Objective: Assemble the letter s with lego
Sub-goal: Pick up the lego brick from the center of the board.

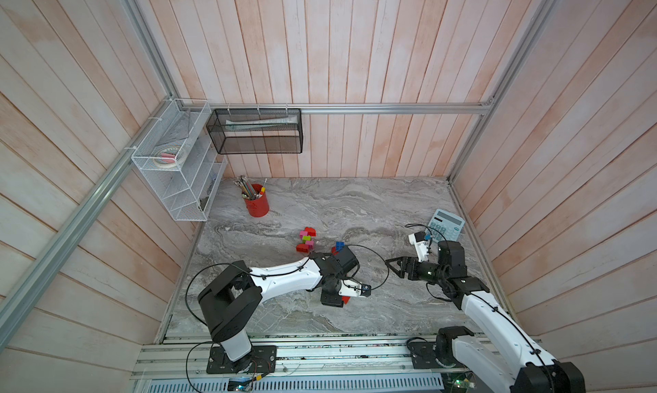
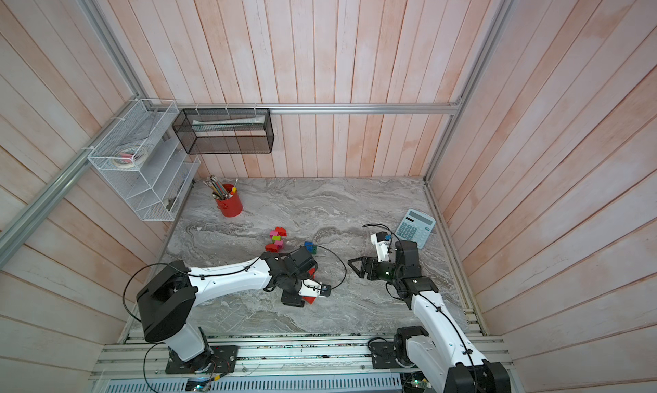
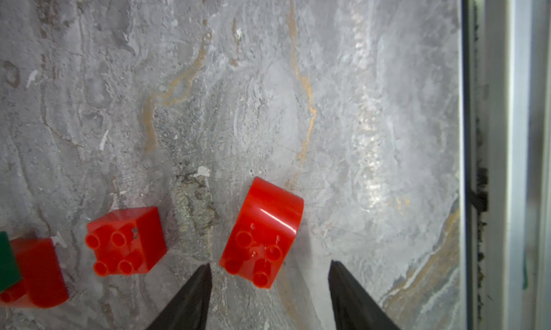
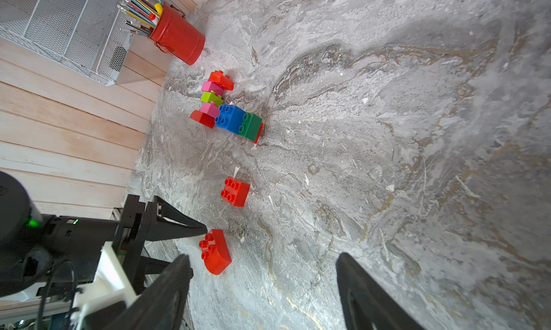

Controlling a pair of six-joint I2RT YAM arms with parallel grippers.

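Clock directions are read in the top views, with the far wall at 12.

1. Left gripper (image 3: 269,268): jaws spread, pointing down at the table (image 3: 268,89). The curved red brick (image 3: 262,233) lies studs-up on the marble between the two fingertips (image 3: 202,280). A narrow gap shows on each side, so nothing is pinched.
2. Right gripper (image 4: 262,261): jaws spread wide, nothing between them and nothing touched. It sits at 2 o'clock from the left gripper.
3. Square red brick (image 3: 125,245): on the table just beside the curved one, apart from it and untouched.
4. Blue brick (image 4: 229,118) and dark green brick (image 4: 252,127): joined side by side on a red piece, at 12 o'clock from the left gripper.
5. Brick column (image 1: 306,239): red, pink, lime, pink, red in a row, at 11 o'clock from the left gripper, beside the blue brick.
6. Pencil cup (image 1: 256,204): farther out at 11 o'clock.
7. Calculator (image 1: 446,224): at 2 o'clock from the right gripper.
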